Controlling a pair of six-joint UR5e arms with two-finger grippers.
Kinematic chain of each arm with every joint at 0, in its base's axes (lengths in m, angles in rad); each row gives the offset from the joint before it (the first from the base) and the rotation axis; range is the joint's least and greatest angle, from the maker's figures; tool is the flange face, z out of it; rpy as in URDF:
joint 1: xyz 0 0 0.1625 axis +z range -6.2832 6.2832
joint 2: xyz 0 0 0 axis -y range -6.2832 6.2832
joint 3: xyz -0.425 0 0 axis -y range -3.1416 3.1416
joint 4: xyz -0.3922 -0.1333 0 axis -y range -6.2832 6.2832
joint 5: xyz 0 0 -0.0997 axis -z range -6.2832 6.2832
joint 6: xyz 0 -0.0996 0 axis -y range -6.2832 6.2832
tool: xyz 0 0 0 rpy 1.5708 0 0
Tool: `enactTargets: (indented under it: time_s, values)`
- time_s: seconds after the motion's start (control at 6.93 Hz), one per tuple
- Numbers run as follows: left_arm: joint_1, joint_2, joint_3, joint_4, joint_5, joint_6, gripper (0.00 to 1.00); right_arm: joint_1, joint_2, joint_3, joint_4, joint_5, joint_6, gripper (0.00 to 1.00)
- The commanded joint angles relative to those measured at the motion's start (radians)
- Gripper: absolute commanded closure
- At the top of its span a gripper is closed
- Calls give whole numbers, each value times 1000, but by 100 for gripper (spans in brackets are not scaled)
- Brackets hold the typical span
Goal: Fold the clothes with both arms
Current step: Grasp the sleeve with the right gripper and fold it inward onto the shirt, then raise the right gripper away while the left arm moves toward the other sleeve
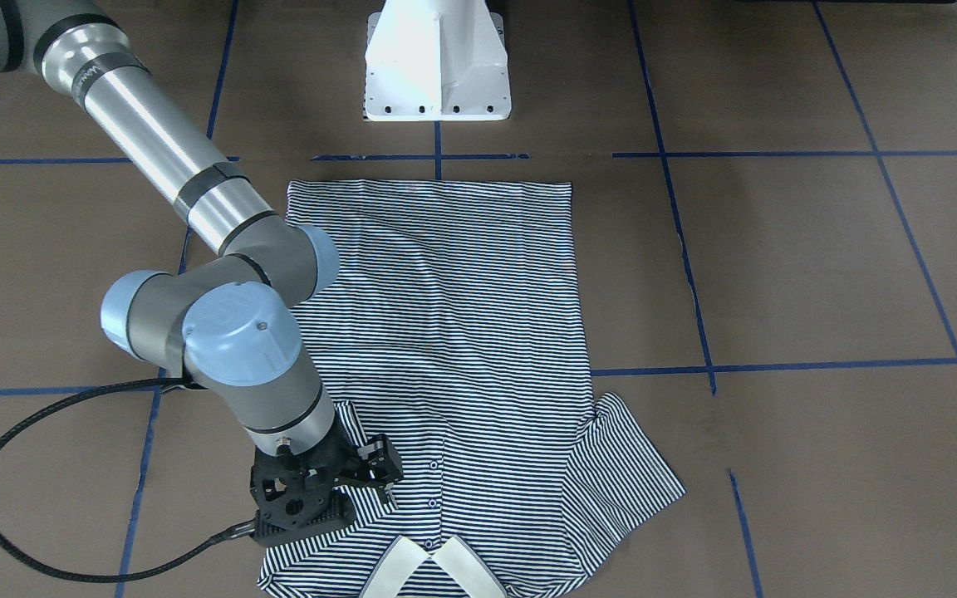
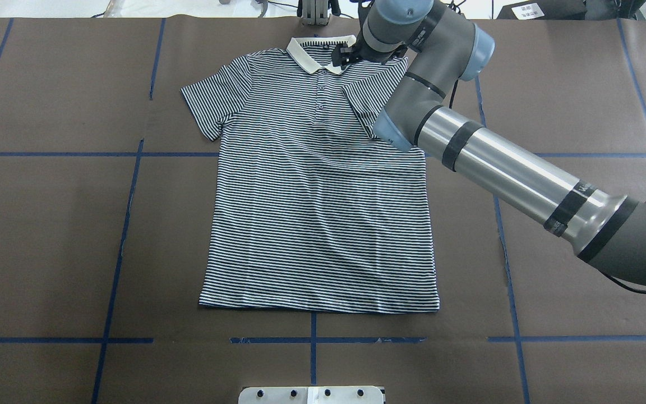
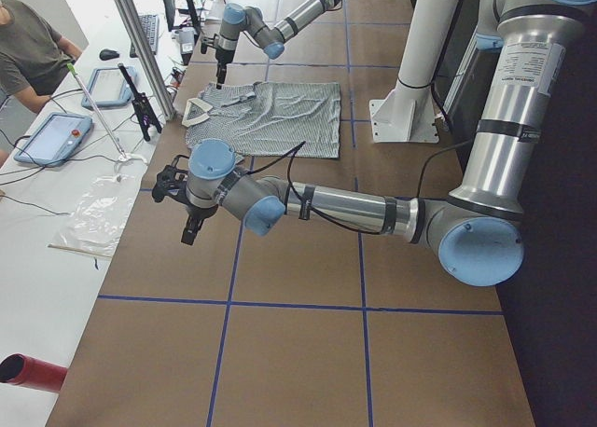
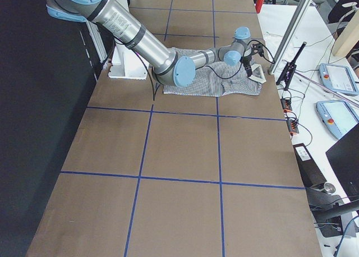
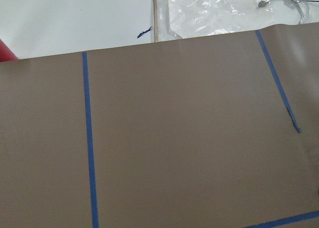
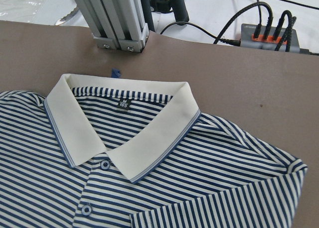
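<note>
The striped polo shirt [image 2: 317, 213] lies flat and face up on the brown table, its white collar [image 6: 124, 133] at the far edge from the robot. The sleeve on the robot's right is folded in over the chest [image 2: 365, 104]; the other sleeve [image 2: 211, 101] lies spread out. My right gripper [image 2: 344, 57] hangs just above the shoulder beside the collar, open and holding nothing [image 1: 362, 486]. My left gripper [image 3: 189, 233] hovers over bare table far to the left of the shirt; I cannot tell whether it is open or shut.
The white pedestal base [image 1: 437, 75] stands at the robot's side of the table. An aluminium post [image 6: 119, 19] and cables [image 6: 269, 31] sit just beyond the collar. A person [image 3: 28, 54] sits at a side bench with tablets. A plastic bag [image 5: 214, 9] lies past the table edge.
</note>
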Motion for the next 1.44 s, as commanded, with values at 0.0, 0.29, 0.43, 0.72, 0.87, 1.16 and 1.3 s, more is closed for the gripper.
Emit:
enactTargets:
  time_s: [0.0,0.29,0.43,0.72,0.87,1.16,1.3]
  values:
    - [153,-114,1,3,45,-267,0,111,-125,281,-339,205,-45,0]
    - [282,-222,10,1,171,-508,0,159,-292,532,-553,222,-175,0]
    - [389,-266,19,-2,337,-571,0,177,-320,562,-601,248,-262,0]
    - [523,-373,245,-192,554,-776,0,207,-337,556,-599,342,-298,0]
    - [568,-420,372,-266,634,-785,0,199,-363,559,-568,333,-297,0]
    - [597,-500,490,-270,687,-781,4,199,-388,553,-504,333,-283,0]
    - [606,-504,502,-269,690,-777,5,199,-386,553,-505,333,-280,0]
